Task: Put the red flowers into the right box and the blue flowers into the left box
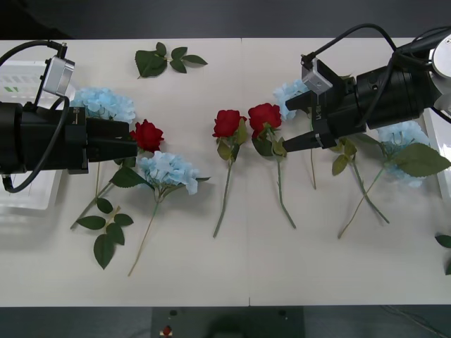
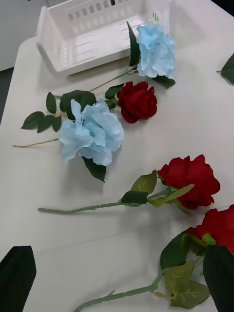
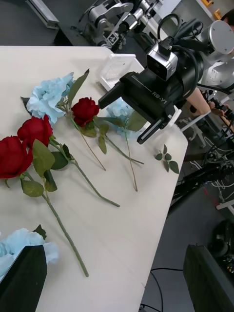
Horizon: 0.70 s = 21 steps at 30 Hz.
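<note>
Fingers of the right gripper (image 1: 294,123) are spread apart, just beside a red rose (image 1: 264,117) on the table (image 1: 317,260). Left gripper (image 1: 130,139) fingers are spread too, near another rose (image 1: 147,134). Blue flowers (image 1: 167,170) lie loose, and the left box (image 1: 21,77) sits at the table's far left.

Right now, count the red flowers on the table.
4 red flowers: one at the left claw, two mid-table, one under the right claw. Others may be hidden.
</note>
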Each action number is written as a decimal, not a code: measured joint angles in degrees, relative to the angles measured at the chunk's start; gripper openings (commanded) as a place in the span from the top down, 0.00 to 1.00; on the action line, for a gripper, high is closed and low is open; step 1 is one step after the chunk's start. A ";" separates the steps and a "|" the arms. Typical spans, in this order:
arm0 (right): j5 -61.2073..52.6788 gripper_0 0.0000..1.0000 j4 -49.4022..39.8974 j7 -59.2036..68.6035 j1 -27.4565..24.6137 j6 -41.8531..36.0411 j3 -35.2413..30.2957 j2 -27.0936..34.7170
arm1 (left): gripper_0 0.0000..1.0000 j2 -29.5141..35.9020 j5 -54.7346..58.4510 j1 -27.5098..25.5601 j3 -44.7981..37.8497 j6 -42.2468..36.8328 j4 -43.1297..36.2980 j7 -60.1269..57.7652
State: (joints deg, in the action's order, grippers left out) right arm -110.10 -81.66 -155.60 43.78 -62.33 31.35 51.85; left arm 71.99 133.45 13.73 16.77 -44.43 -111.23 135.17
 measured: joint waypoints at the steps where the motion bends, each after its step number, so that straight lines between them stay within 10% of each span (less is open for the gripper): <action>1: 0.00 0.00 0.00 0.00 0.00 0.00 0.00 0.00 | 0.16 0.00 0.00 0.00 0.00 0.00 0.00 0.00; 21: 0.00 0.00 0.00 0.00 0.00 0.00 0.00 0.00 | 0.03 0.00 0.00 0.00 0.00 0.00 0.00 0.00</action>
State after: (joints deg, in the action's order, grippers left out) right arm -110.10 -81.66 -155.60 43.78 -62.33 31.35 51.85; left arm 71.99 133.45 13.73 16.77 -44.43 -111.23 135.17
